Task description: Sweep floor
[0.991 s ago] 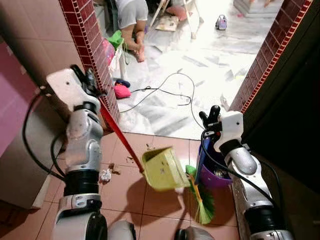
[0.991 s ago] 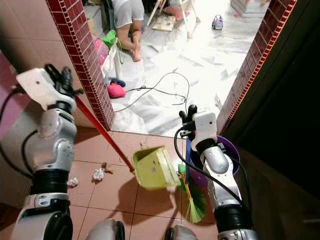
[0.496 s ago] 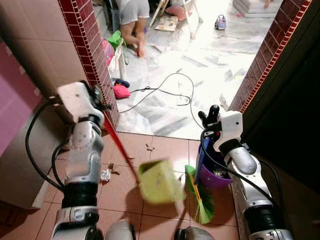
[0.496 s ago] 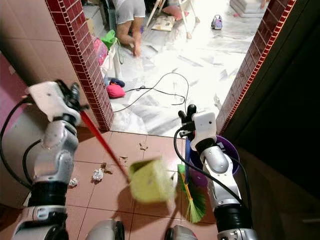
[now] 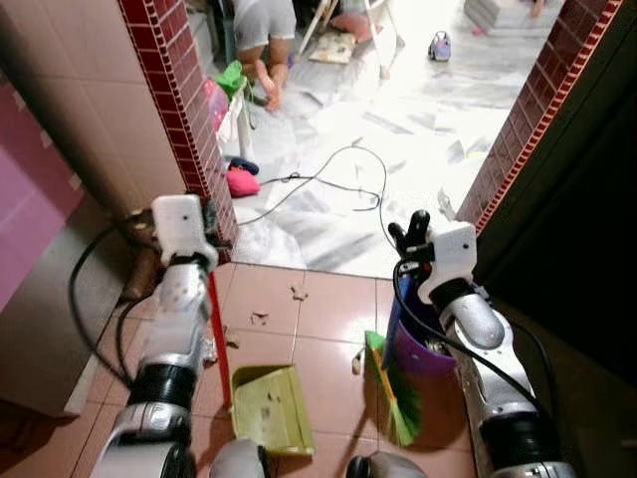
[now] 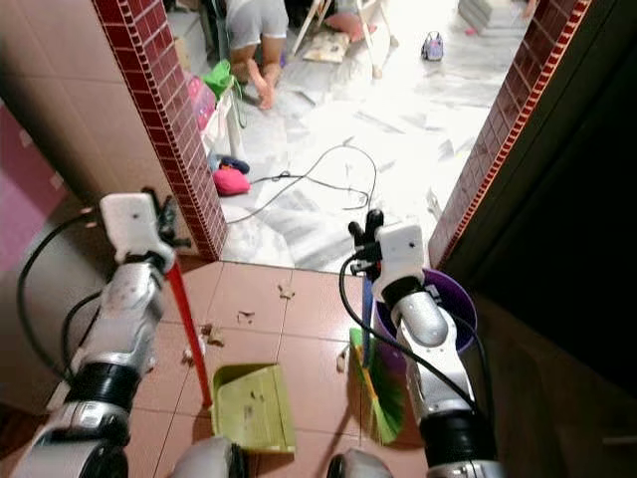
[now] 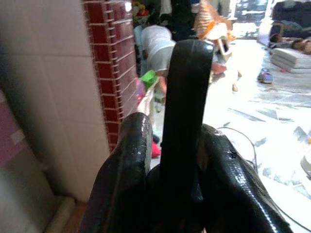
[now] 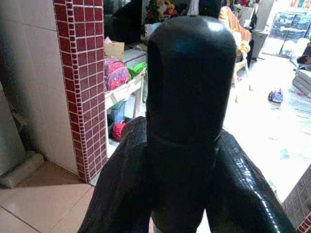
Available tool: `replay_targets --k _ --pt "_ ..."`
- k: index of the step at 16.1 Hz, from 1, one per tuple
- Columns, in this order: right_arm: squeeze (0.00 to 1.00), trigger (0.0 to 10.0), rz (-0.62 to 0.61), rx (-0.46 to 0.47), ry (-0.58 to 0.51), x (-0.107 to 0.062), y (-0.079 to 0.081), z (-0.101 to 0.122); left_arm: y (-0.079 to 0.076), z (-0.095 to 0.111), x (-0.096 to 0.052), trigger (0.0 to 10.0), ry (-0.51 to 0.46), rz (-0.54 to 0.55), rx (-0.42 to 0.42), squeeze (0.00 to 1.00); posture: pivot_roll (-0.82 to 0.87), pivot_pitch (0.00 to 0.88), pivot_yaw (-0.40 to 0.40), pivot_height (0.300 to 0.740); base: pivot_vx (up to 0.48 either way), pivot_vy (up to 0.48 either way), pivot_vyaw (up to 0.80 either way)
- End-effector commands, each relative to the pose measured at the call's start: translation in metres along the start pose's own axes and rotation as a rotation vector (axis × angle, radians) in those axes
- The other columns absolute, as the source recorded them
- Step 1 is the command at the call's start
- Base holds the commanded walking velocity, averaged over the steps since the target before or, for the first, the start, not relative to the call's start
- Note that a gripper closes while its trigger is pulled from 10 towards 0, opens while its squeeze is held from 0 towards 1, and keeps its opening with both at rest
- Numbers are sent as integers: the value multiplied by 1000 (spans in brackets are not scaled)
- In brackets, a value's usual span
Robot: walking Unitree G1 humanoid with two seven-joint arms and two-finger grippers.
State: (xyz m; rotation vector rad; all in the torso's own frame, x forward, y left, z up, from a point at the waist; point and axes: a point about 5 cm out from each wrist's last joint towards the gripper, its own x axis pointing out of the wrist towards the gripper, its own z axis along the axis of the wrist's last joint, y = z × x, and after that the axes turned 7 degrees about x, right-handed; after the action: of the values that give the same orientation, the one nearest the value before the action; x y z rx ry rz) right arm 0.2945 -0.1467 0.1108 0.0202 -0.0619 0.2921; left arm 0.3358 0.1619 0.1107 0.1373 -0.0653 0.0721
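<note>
A green dustpan lies flat on the terracotta tiles, its red handle standing nearly upright. My left gripper is shut on the handle's black top end. My right gripper is shut on the black cap of a blue broom handle. The broom's green bristles rest on the floor beside the dustpan. Small paper scraps and a crumpled wad lie on the tiles ahead of the dustpan.
A purple bucket stands by my right arm against the dark wall. Red brick pillars frame a doorway to a white marble floor with a black cable and a pink slipper. A person crouches beyond.
My left arm has swung down and inward. The dustpan went from raised and tilted to lying on the floor nearer me, with its handle upright. The right arm barely moved.
</note>
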Motion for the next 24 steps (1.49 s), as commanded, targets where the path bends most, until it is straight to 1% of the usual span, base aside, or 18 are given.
replay_targets --k 1,4,5,6,8,9,10,11,12,14,15,16,17,18,19,21,22,24 --pt "0 10000 2 29 -20 3 5 6 -8 14 8 10000 -78 -8 32 0 -137 50 17 740 0 0 0" --pt "0 10000 -3 55 -41 9 7 15 -37 6 6 10000 -84 -79 71 0 -166 77 20 740 0 0 0" --pt "0 10000 -4 53 -41 10 6 16 -48 2 4 10000 -69 -120 66 0 -176 79 19 740 0 0 0" --pt "0 10000 -6 52 -41 10 5 17 -60 -5 1 10000 -35 -161 36 0 -189 81 16 740 0 0 0" --pt "0 10000 -8 45 -45 11 3 20 -69 -15 -2 10000 19 -193 -28 0 -207 84 13 740 0 0 0" --pt "0 10000 -10 38 -46 11 0 23 -72 -20 -2 10000 64 -191 -76 0 -223 87 8 740 0 0 0" --pt "0 10000 -11 35 -47 12 -1 24 -73 -21 -2 10000 73 -196 -87 0 -224 86 8 740 0 0 0" --pt "0 10000 -14 36 -46 13 -3 25 -72 -21 0 10000 85 -181 -124 0 -224 84 7 740 0 0 0" --pt "0 10000 -8 105 -36 15 -2 26 -70 -21 2 10000 99 -155 -185 0 -224 77 4 740 0 0 0" --pt "0 10000 19 208 -15 18 2 26 -71 -20 3 10000 101 -152 -197 0 -222 71 2 740 0 0 0" --pt "0 10000 66 358 44 20 7 26 -71 -20 4 10000 102 -154 -200 0 -223 66 2 740 0 0 0" --pt "0 10000 114 426 90 20 9 25 -71 -21 4 10000 104 -155 -197 0 -221 64 2 740 0 0 0" --pt "0 10000 161 462 102 18 9 28 -72 -22 3 10000 106 -157 -199 0 -219 61 1 740 0 0 0" --pt "0 10000 213 419 116 15 4 31 -72 -23 3 10000 109 -160 -203 0 -215 60 5 740 0 0 0" --pt "0 10000 206 381 114 13 -5 33 -74 -23 2 10000 110 -161 -209 0 -208 60 8 740 0 0 0" --pt "0 10000 174 370 102 14 -16 41 -76 -21 2 10000 107 -164 -222 0 -202 67 22 740 0 0 0" --pt "0 10000 164 368 102 14 -19 43 -79 -20 2 10000 105 -174 -223 0 -199 70 24 740 0 0 0" --pt "0 10000 137 319 72 15 -22 49 -83 -18 2 10000 95 -192 -233 0 -191 73 29 740 0 0 0"
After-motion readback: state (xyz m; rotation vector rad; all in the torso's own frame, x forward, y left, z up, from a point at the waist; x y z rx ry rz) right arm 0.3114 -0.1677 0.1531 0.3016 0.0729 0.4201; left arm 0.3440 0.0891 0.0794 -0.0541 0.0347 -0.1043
